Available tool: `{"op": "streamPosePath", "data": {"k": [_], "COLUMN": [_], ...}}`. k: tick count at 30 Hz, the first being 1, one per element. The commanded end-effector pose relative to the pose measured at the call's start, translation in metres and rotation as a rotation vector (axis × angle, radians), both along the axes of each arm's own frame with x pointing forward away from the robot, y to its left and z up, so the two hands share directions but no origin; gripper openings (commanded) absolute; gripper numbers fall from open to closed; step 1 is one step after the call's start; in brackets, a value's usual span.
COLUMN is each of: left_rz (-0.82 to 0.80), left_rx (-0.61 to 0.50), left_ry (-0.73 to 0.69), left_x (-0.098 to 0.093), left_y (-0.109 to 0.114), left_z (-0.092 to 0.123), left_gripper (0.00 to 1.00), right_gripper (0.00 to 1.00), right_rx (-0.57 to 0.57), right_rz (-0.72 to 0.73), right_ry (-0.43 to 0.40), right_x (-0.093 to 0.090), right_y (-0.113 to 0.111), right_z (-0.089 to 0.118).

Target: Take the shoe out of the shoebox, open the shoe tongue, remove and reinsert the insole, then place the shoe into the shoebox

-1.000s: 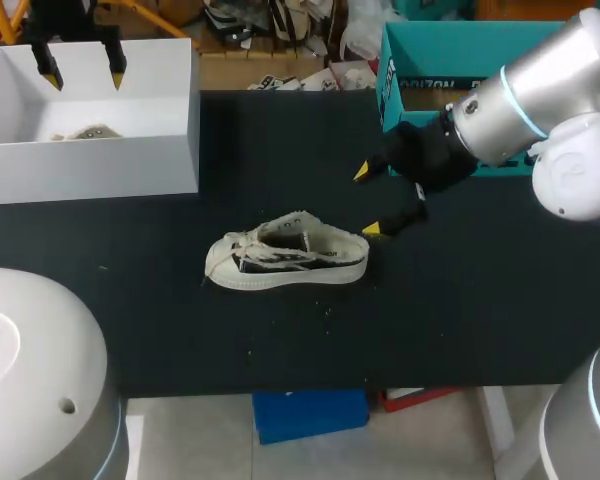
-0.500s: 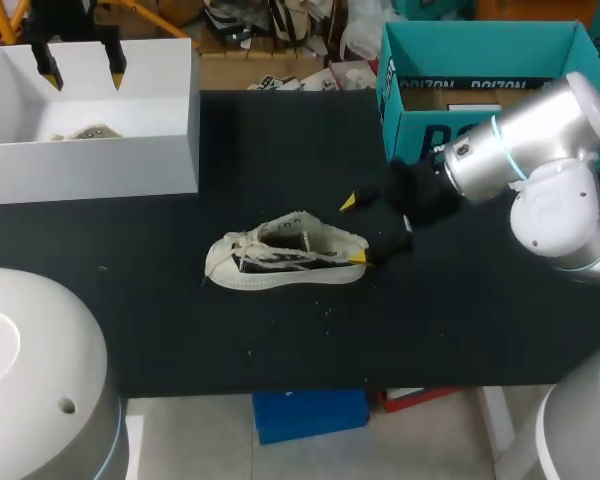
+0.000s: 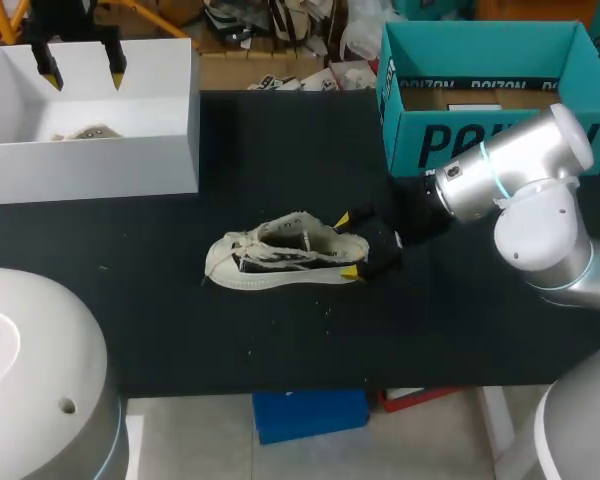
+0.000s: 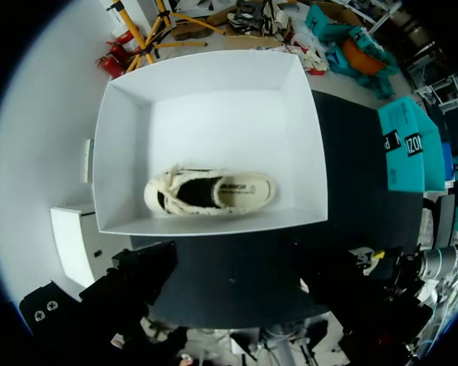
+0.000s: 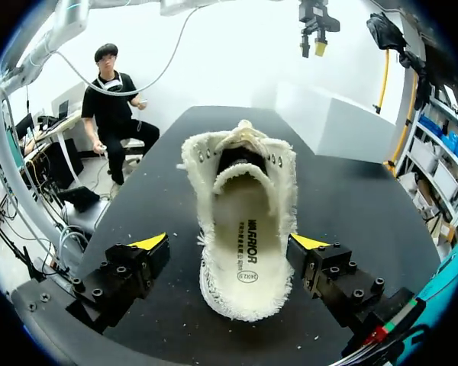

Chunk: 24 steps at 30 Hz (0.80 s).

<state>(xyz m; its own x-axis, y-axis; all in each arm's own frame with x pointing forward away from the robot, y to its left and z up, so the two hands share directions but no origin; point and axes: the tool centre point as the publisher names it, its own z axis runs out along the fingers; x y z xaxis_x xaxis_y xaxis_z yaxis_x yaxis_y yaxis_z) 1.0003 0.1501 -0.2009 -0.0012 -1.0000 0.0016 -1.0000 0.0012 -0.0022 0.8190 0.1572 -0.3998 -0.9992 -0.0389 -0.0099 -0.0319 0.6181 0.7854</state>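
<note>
A cream canvas shoe (image 3: 285, 255) lies on its sole in the middle of the black table (image 3: 280, 150), toe to the left. My right gripper (image 3: 346, 245) is open at its heel, one yellow tip on each side. In the right wrist view the shoe (image 5: 244, 221) points away from the right gripper (image 5: 229, 242), with its heel between the fingers and its insole showing. My left gripper (image 3: 80, 62) hangs open above the white shoebox (image 3: 90, 160). A second cream shoe (image 4: 211, 191) lies inside that shoebox (image 4: 122, 122), under the left gripper (image 4: 240, 282).
A teal cardboard box (image 3: 480, 90) stands at the back right, just behind my right arm. The white shoebox sits at the table's back left corner.
My right gripper has come down and to the left, from beside the teal box to the shoe's heel, which now sits between its open fingers. The left arm and the shoe have not moved.
</note>
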Motion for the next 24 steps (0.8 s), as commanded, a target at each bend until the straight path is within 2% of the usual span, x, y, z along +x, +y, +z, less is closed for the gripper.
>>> {"op": "streamPosePath", "data": {"k": [1, 9, 24], "left_rz": [0.001, 0.001, 0.001], "left_rx": [0.001, 0.001, 0.001], "left_ry": [0.001, 0.001, 0.001], "left_x": [0.000, 0.000, 0.000], "left_y": [0.000, 0.000, 0.000], "left_z": [0.000, 0.000, 0.000], "left_gripper": [1.00, 1.00, 1.00], "right_gripper": [1.00, 1.00, 1.00], "right_rx": [0.008, 0.011, -0.012], "right_rz": [0.000, -0.001, -0.021], "right_ry": [0.007, 0.017, -0.014], "right_x": [0.004, 0.007, 0.007], "right_y": [0.004, 0.003, -0.013], "right_z": [-0.007, -0.012, 0.005]}}
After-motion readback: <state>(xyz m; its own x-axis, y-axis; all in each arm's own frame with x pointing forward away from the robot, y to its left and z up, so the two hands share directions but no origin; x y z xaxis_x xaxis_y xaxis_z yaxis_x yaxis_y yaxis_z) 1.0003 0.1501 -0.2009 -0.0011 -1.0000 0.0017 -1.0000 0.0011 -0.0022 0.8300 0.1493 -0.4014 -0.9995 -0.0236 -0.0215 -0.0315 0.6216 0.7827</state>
